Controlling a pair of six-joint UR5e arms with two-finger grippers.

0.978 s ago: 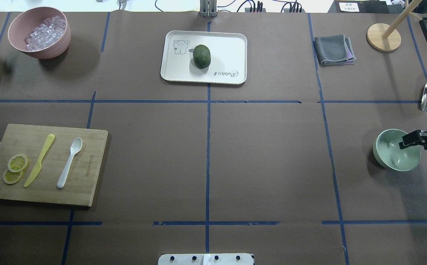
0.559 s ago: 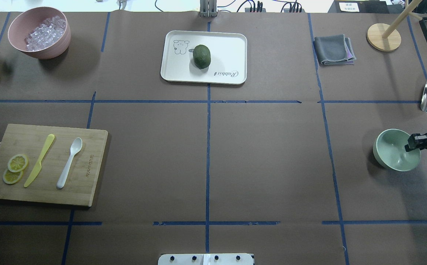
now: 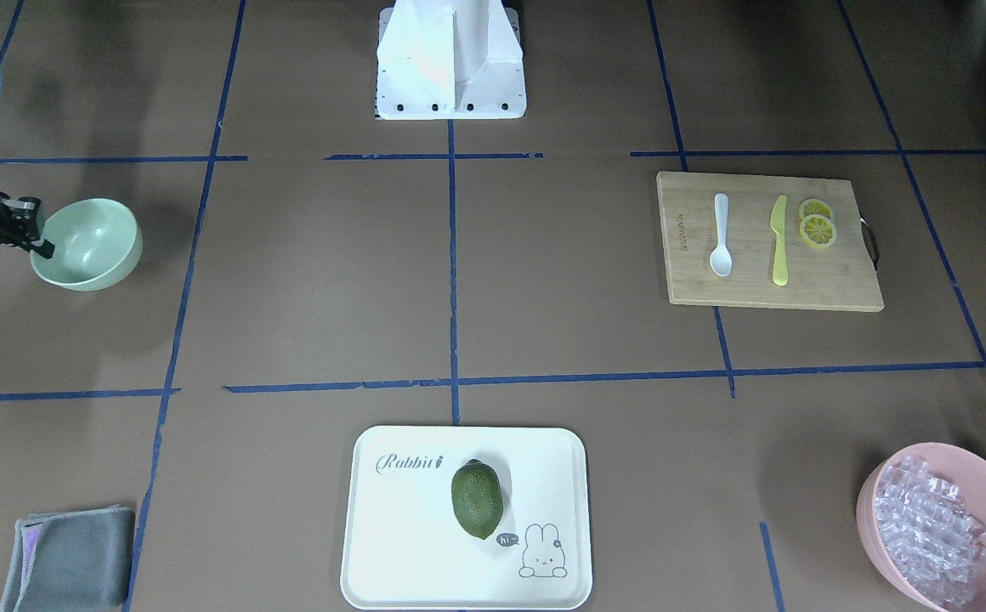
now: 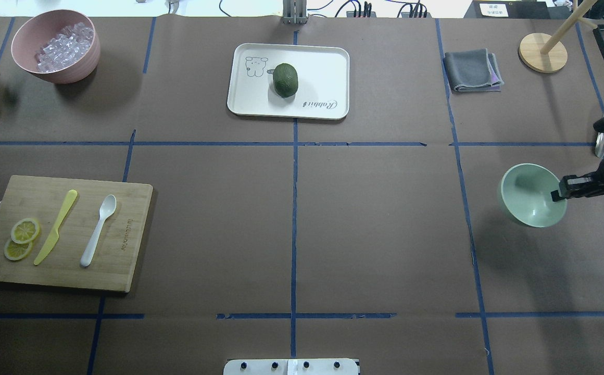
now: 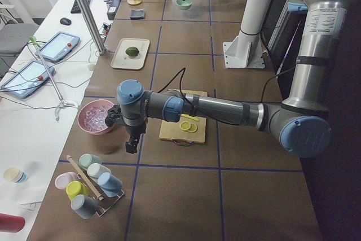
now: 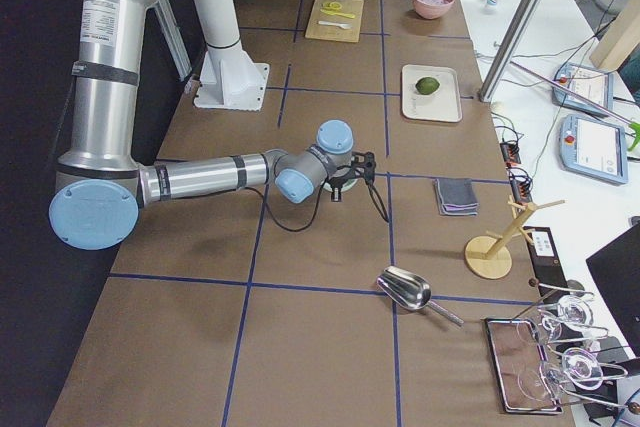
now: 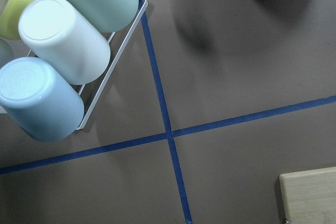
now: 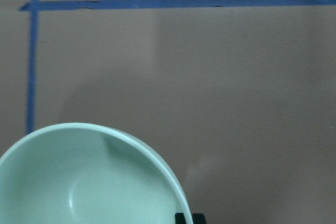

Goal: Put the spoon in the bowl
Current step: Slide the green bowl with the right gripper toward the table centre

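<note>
The white spoon (image 4: 99, 229) lies on the wooden cutting board (image 4: 125, 229) at the left, beside a yellow knife (image 4: 54, 227); it also shows in the front view (image 3: 720, 234). The mint-green bowl (image 4: 528, 198) is at the far right, tilted. My right gripper (image 4: 556, 195) is shut on the bowl's right rim; the front view shows the gripper (image 3: 41, 246) on the bowl (image 3: 89, 242). The right wrist view shows the bowl's inside (image 8: 79, 182). My left gripper (image 5: 132, 146) hangs near the pink bowl, far from the spoon; it is open.
Lemon slices (image 4: 25, 230) lie on the board. A pink bowl (image 4: 73, 67) of clear cubes stands back left. A white tray (image 4: 323, 67) holds a green fruit (image 4: 285, 79). A grey cloth (image 4: 471, 70), wooden stand (image 4: 542, 52) and metal scoop (image 6: 405, 289) are at the right. A cup rack (image 7: 63, 45) is under the left wrist.
My right gripper closed in on the bowl's rim, and the bowl has moved left and slightly back with it, now tilted. The spoon and board have not moved.
</note>
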